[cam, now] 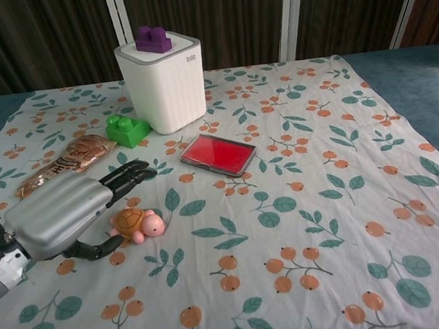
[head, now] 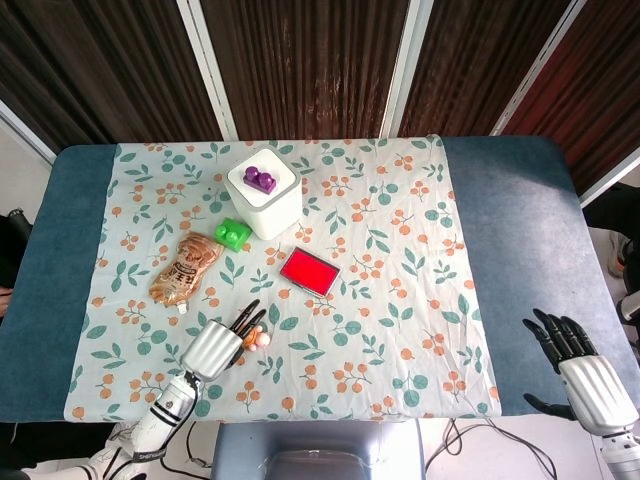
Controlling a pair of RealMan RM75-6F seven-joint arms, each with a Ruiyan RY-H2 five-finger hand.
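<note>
Dark wood panelling with pale vertical strips backs a blue desk (head: 520,190) that carries a white cloth (head: 390,240) printed with leaves and orange berries. At about 7 o'clock on the cloth, near its front edge, the left hand (head: 215,345) lies with its fingers (cam: 130,174) stretched out and apart, holding nothing; in the chest view the thumb curls low on the cloth. The toy turtle (cam: 137,224), orange-shelled with a pink head, sits on the cloth just beside that hand, under the outstretched fingers and above the thumb, and no finger is seen closing on it. At 11 o'clock from the hand lies a brown snack packet (head: 184,268), and beyond it at 12 o'clock a green block (head: 232,234) rests just beside a white box (head: 266,205) that has a purple block (head: 260,180) on its lid. A flat red case (head: 309,271) lies at 2 o'clock from the hand, near the middle of the cloth. The right hand (head: 575,360) hovers well apart from all this, at 4 o'clock off the cloth by the desk's right front corner, fingers spread and holding nothing.
</note>
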